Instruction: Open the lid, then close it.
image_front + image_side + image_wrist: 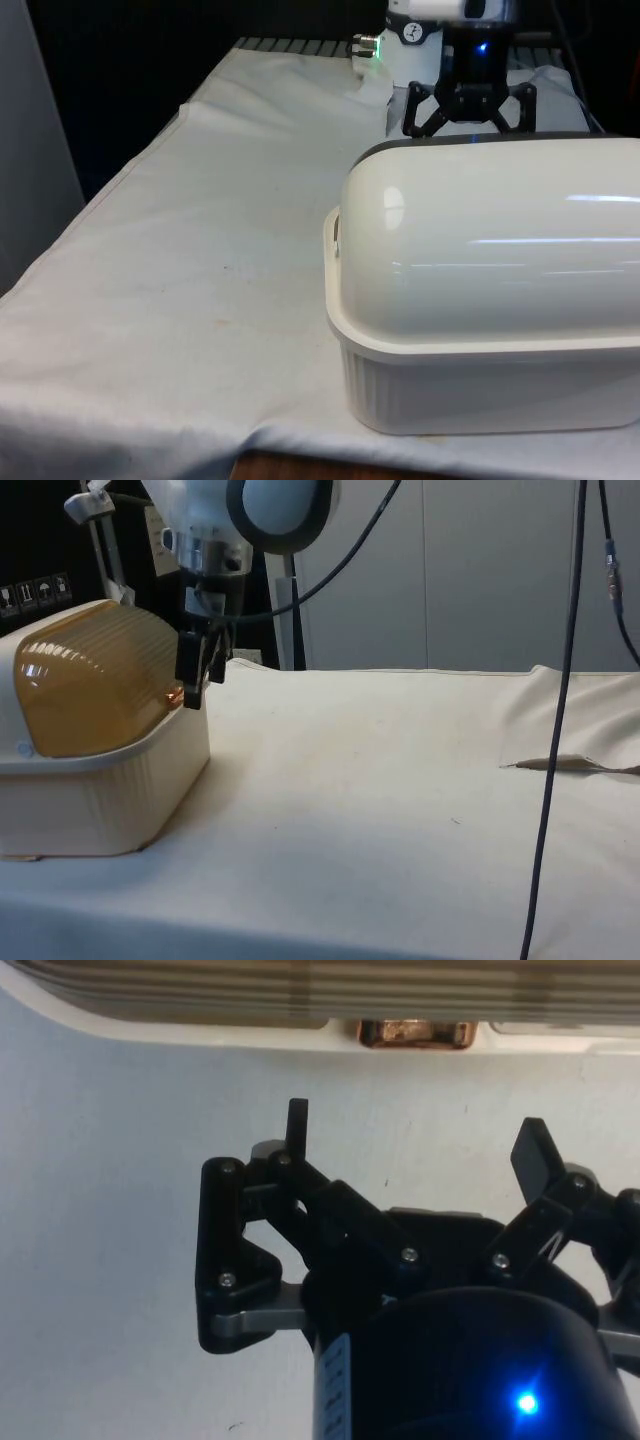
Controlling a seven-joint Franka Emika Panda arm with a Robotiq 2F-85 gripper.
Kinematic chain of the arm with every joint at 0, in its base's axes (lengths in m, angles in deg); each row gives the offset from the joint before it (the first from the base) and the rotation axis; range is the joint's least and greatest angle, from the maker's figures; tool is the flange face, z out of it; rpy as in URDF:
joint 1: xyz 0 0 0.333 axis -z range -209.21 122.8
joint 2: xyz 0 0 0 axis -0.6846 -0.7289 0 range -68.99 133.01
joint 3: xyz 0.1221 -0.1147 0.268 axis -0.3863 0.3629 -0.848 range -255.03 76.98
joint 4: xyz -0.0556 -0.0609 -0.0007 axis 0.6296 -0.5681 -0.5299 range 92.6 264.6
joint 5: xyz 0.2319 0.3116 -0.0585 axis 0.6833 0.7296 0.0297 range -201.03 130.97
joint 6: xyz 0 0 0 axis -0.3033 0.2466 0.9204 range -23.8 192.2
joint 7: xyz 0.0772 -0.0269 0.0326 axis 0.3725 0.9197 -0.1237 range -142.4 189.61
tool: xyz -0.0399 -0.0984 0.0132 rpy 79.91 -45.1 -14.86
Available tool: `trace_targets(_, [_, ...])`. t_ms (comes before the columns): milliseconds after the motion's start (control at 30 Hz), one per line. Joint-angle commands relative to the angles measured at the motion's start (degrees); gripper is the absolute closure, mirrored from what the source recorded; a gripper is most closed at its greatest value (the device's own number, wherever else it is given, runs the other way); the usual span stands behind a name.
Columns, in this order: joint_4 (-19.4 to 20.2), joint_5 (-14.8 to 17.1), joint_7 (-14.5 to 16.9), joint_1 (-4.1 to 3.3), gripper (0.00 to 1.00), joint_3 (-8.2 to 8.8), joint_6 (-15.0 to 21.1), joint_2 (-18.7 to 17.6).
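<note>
Lid (95, 675) is down on the cream bread box (110, 790), which sits at the near end of the white-clothed table (190, 250). Its little copper handle (417, 1032) faces the gripper (420, 1140), fingers spread wide, holding nothing, just beside it.

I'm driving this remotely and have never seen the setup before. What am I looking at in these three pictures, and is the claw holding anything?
It is one white robot arm ending in a black two-finger gripper. The front view looks across the cloth-covered table; the side view looks from the table's side; the wrist view comes from a camera on the arm's wrist.

On the table stands a cream bread box with a domed lid, which is down. The lid's small copper-coloured handle sits at its lower edge.

The gripper is open and holds nothing. In the side view it hangs close beside the box, next to that handle.
</note>
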Motion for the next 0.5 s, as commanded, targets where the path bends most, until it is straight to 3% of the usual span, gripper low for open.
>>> trace_targets(0, [0.29, 0.97, 0.80, 0.40, 0.00, -0.69, 1.26, -0.29])
trace_targets(67, [0.40, 1.03, 0.86, 0.40, 0.04, -0.69, 1.72, -0.46])
trace_targets(100, [0.11, 0.00, 0.00, 0.00, 0.09, 0.00, 0.86, -0.52])
trace_targets(133, [0.46, 1.03, 0.86, 0.40, 0.09, -0.74, 1.89, -0.52])
trace_targets(167, [0.63, 1.03, 0.92, 0.46, 0.22, -0.74, 2.23, -0.63])
trace_targets(400, [0.74, 1.09, 0.97, 0.46, 0.58, -0.80, 2.46, -0.69])
trace_targets(433, [0.46, 0.00, 0.06, 0.00, 0.67, -0.06, 1.60, -0.69])
trace_targets(467, [0.74, 1.09, 0.97, 0.46, 0.67, -0.80, 2.52, -0.74])
